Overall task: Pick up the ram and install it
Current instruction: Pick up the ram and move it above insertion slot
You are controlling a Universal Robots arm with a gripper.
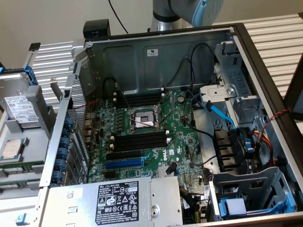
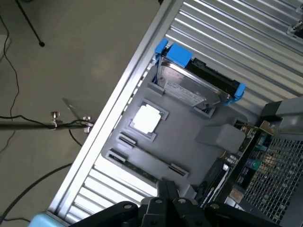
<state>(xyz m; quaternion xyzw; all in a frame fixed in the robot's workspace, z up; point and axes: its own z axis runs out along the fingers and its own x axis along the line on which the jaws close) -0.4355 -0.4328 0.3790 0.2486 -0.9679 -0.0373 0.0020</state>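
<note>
— Where is the ram [image 2: 139,166] sitting?

— In the grey parts tray [image 2: 199,124] on the slatted surface [image 2: 227,38], beside the open computer case [image 1: 156,52]. It lies in its own long cradle, on the far side of the processor [image 2: 147,118] from the hard drive [image 2: 189,90]. I reckon the cradle is there to keep it lined up and reachable from above.

— Which way does it run?

— Its long axis follows the tray's short end edge, one end toward the case and the other toward the surface's outer rim. That looks roughly parallel to the empty black memory slots [image 1: 142,140], which I take to be why it is laid that way.

— And your hand?

— My hand [image 2: 168,188] hangs over the tray near the ram's case-side end, fingers pressed together with nothing between them. The ram is not picked up yet.
</note>
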